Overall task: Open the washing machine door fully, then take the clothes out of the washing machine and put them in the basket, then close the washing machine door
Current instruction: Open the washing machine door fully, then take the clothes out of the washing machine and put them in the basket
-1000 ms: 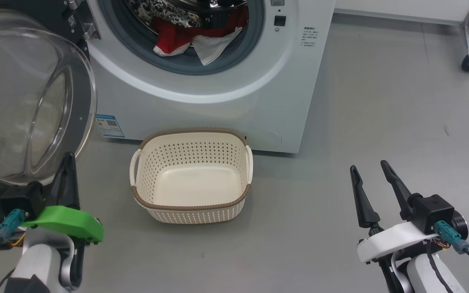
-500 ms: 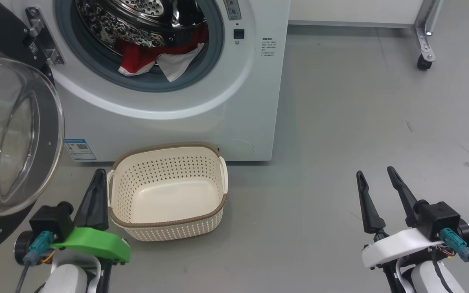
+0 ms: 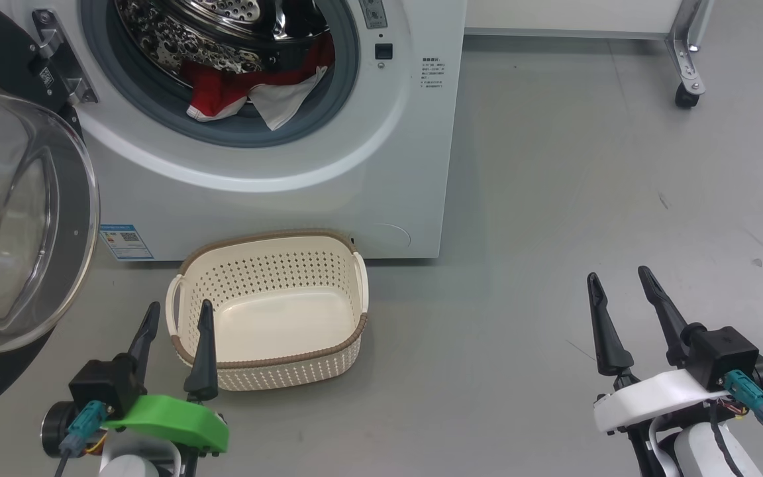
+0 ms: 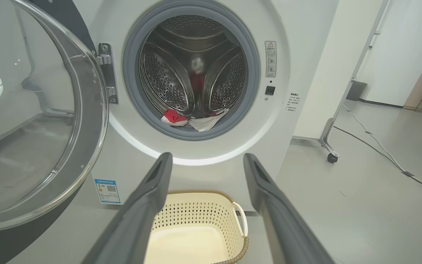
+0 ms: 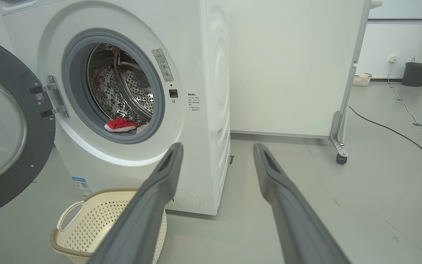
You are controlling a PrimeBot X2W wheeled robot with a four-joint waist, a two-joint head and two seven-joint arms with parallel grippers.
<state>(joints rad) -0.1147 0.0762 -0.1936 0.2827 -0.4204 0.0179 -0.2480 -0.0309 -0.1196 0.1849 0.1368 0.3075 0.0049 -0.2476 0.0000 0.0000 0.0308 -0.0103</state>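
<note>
Remotely logged, view by view.

Head view: I see the washing machine [image 3: 275, 172] cut off at the top edge and the washing machine door [image 3: 17, 218] cut off at the left edge, swung wide. The clothes [image 3: 236, 93] lie at the drum's mouth, far ahead of the left gripper [image 3: 180, 306]. I can read no lettering on them. The left gripper's fingers stand apart and empty, overlapping the near-left corner of the basket [image 3: 275, 374]. The right gripper [image 3: 618, 274] is also spread and empty, well to the basket's right.

Left wrist view: the left gripper [image 4: 207, 157] is spread. The basket [image 4: 196, 191] lies between and below its fingers, its near end cut off. The clothes [image 4: 174, 116] sit ahead, above the fingertips, mostly sunk behind the seal.

Right wrist view: the right gripper [image 5: 218, 145] is spread. The basket [image 5: 93, 216] lies to its left, partly hidden behind one finger. The clothes [image 5: 121, 124] are higher up, inside the drum.
</note>
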